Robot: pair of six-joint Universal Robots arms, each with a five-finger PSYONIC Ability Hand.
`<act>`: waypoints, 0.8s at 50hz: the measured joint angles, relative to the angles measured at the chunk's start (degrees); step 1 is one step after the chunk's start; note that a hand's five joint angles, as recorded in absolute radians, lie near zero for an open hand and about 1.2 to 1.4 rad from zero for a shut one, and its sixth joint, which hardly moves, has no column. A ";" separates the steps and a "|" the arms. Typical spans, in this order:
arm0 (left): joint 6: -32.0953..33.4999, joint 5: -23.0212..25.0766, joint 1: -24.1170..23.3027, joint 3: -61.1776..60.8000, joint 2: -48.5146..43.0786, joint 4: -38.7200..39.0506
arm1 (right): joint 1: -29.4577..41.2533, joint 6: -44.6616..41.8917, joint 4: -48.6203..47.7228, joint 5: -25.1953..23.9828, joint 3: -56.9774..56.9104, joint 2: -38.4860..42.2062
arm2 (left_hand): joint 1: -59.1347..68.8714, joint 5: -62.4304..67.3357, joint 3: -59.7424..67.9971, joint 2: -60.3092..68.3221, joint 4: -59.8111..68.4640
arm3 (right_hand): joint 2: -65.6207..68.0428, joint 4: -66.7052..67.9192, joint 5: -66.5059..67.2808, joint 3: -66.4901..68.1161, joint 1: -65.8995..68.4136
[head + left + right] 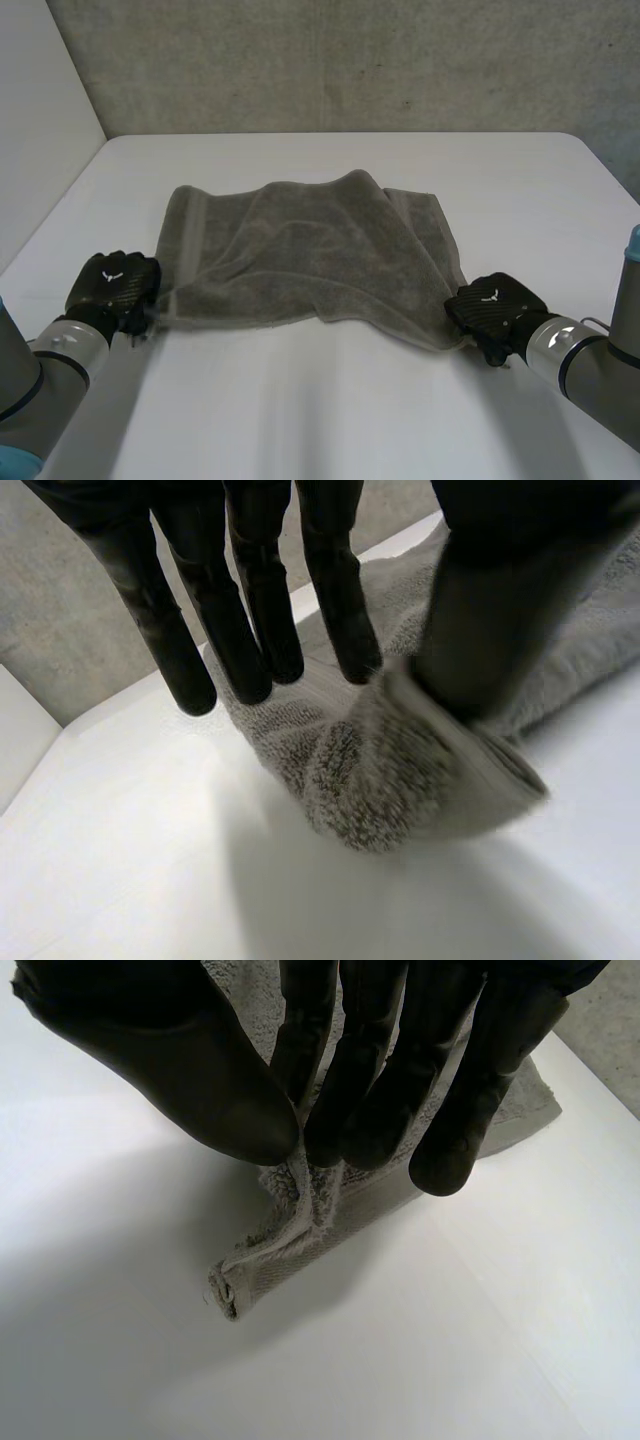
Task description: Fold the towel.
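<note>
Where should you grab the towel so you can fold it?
Grab it by its two near corners, coming in from the near edge. The towel lies spread out on the table, so the corners are the easiest bits to pinch and lift. The left hand and the right hand each pinch one.

The towel (310, 250) is lying across the middle of the table (330, 420), and a wall (350, 60) is standing behind the table's far edge. My left hand (112, 285) is sitting at the towel's near left corner and my right hand (495, 305) at its near right corner. At each corner I am pinching the cloth between thumb and fingers. My hands are resting well apart, with the towel's near edge running between them. Each pinched corner is drooping below my fingertips toward the table. Bare table is lying in front of the towel, nearer to me.
</note>
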 measured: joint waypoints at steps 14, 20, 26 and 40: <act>-0.55 6.94 3.68 1.64 10.93 -0.41 | -4.79 10.09 2.45 -0.54 -7.73 -6.02 | 18.01 18.50 20.72 20.40 21.35 | 0.00 0.00 0.00 0.00 0.00; -2.14 8.61 5.14 6.02 17.55 -1.38 | -8.09 14.89 9.50 -2.71 -16.73 -8.85 | 18.05 18.52 20.72 20.40 21.35 | 0.00 0.00 0.00 0.00 0.00; -4.99 9.11 5.34 10.23 20.96 -6.34 | -9.56 14.54 17.98 -5.19 -23.26 -11.86 | 18.06 18.89 20.74 20.42 21.36 | 0.00 0.00 0.00 0.00 0.00; -6.97 18.25 9.69 5.41 22.23 -21.42 | -12.89 1.04 29.93 -5.67 -24.28 -22.04 | 18.06 19.12 20.82 20.59 21.38 | 0.00 0.00 0.00 0.00 0.00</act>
